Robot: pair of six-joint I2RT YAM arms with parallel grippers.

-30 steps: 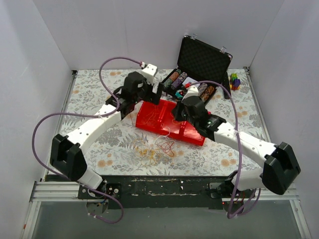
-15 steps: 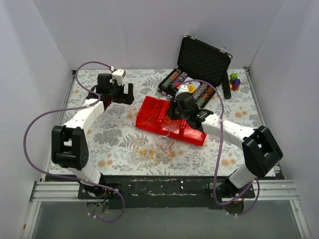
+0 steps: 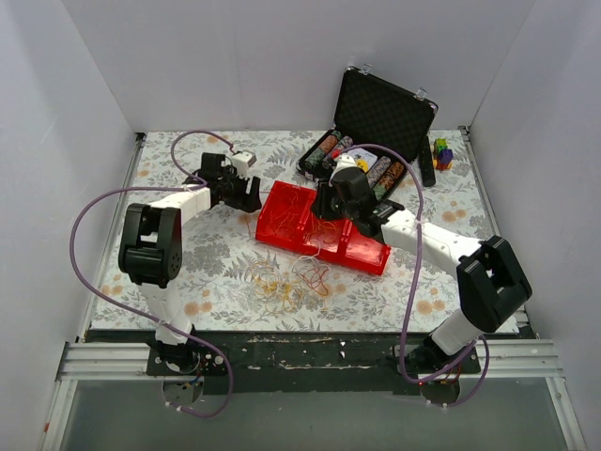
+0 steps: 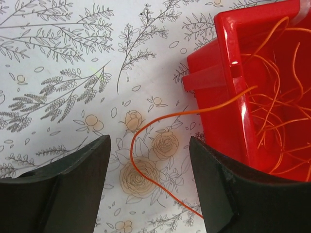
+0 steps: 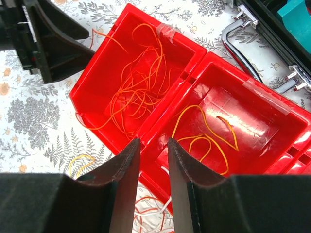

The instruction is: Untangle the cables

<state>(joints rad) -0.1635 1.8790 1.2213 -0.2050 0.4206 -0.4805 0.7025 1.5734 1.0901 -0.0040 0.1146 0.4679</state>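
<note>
I find most cables (image 5: 136,97) lying in the left half of the red box (image 4: 214,102), a few in its right half, and a loose tangle on the counter (image 4: 58,73) just near of it. Left fingers (image 4: 73,194) stand wide apart at the box's left end; one orange strand runs between them, ungripped. Right fingers (image 5: 121,189) hover over the box, narrowly parted, holding nothing

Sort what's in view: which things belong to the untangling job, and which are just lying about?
Job: orange cables in the red bin; loose cables in front of it; left gripper; right gripper.
Lying about: black case, poker chips, coloured blocks, black bar.
</note>
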